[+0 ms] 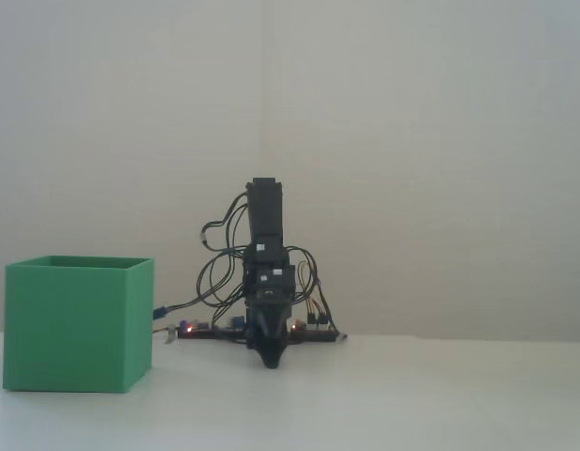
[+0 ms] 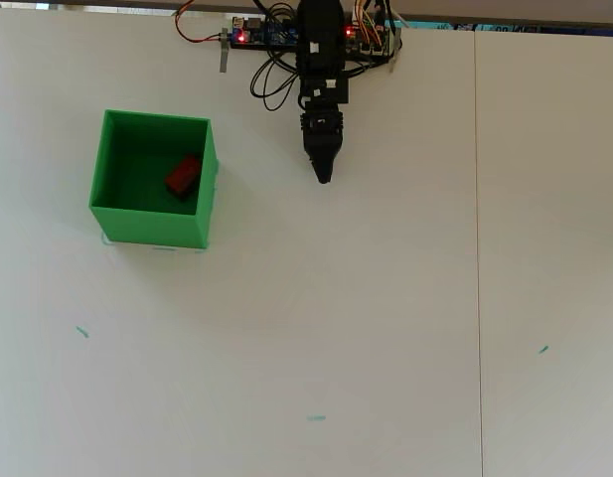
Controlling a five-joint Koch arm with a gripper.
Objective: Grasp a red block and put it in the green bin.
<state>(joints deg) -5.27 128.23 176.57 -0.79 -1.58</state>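
Red block [image 2: 183, 176] already inside green bin [image 2: 151, 234], upper left of overhead view. Gripper [image 2: 324, 176] top centre, fingers pinched together w/ nothing held. Best to park arm near base; bin untouched.

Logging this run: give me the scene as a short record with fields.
block: red block lies inside the bin, on its floor, seen only from overhead
bin: green bin stands upright on the table, left of the arm in both views
gripper: gripper near the arm base, tip pointing down, empty, looks shut
task: block is in the bin
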